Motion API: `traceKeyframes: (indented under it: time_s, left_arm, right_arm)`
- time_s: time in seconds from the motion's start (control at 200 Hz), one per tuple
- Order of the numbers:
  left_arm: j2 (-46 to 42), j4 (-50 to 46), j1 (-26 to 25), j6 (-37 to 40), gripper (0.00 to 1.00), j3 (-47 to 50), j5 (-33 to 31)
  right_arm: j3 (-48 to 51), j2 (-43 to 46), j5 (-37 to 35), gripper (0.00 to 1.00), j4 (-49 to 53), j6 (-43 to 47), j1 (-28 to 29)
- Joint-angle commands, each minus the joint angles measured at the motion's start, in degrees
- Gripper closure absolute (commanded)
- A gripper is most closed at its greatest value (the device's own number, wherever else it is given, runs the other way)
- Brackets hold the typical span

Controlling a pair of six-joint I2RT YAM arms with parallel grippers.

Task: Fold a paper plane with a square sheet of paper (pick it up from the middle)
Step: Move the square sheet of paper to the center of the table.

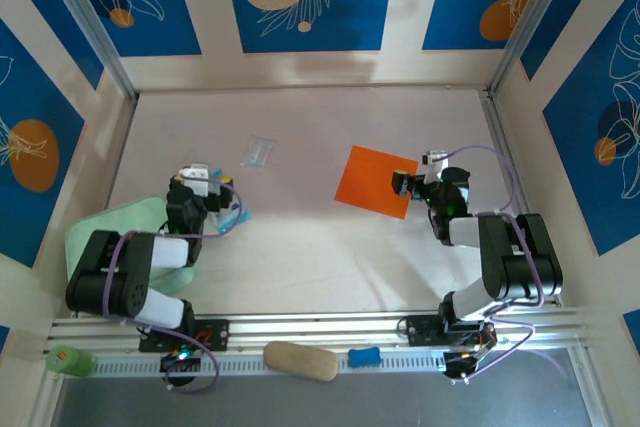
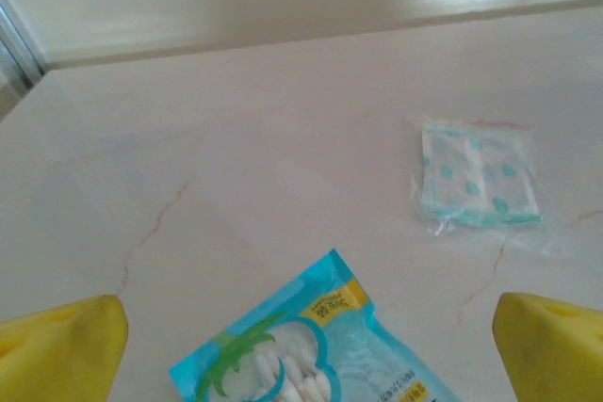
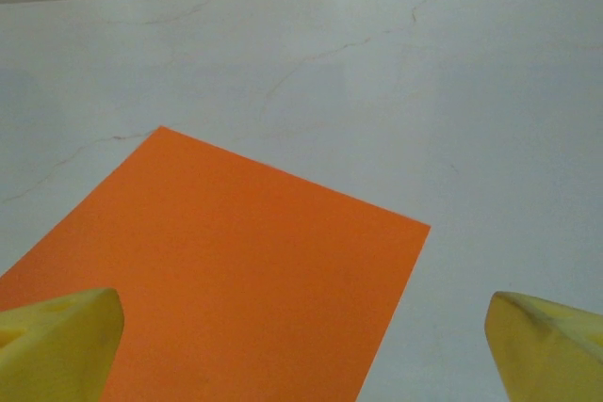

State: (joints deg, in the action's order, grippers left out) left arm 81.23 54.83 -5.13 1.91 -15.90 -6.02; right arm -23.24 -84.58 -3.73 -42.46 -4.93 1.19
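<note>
The pale worktop (image 1: 300,267) carries several things. A mint green pad (image 1: 105,232) lies at its left edge, partly under the left arm. The square sheet of paper (image 1: 372,180) lies flat and unfolded right of centre. The right end effector (image 1: 417,172) hangs over the sheet's right side, spread wide and holding nothing; in the wrist view one yellow finger (image 3: 57,341) is above the orange, the other above bare worktop. The left end effector (image 1: 212,185) is equally wide and empty, above a blue-and-white packet (image 2: 311,345) with white pieces inside. A clear wrapper (image 2: 476,181) holding green-dotted white pieces lies farther back, well apart from the sheet.
</note>
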Motion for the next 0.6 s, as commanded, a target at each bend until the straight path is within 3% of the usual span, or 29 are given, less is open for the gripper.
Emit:
traceKeyframes:
  time_s: [0.0,0.08,0.165,0.225,0.32,0.415,0.595]
  left_arm:
    - [-7.2,-11.9,0.6,-2.0,0.01,-3.4,-2.9]
    - [-12.1,-26.5,0.6,-8.0,0.01,-8.5,-6.8]
    - [-13.7,-43.5,0.6,-13.6,0.00,-16.6,-5.9]
    - [-13.2,-53.3,0.6,-16.2,0.00,-22.1,-2.9]
    - [-12.9,-64.8,0.7,-26.3,0.00,-27.8,-3.8]
    - [-15.1,-62.0,0.9,-29.5,0.00,-25.3,4.3]
    - [-19.5,-54.0,1.1,-37.3,0.00,-18.7,14.2]
  right_arm:
    - [-5.9,7.0,-2.5,0.01,14.7,-2.5,0.2]
    - [-13.4,8.5,-4.4,0.01,29.7,-9.6,-0.4]
    - [-23.0,8.0,-6.4,0.01,48.0,-19.5,-0.5]
    - [-27.9,6.0,-0.7,0.01,55.6,-21.8,-0.8]
    - [-29.4,3.1,10.4,0.01,55.1,-26.3,0.2]
    - [-30.7,-0.2,16.4,0.01,53.0,-30.6,2.1]
    - [-36.5,-8.4,17.9,0.03,55.1,-33.6,6.0]
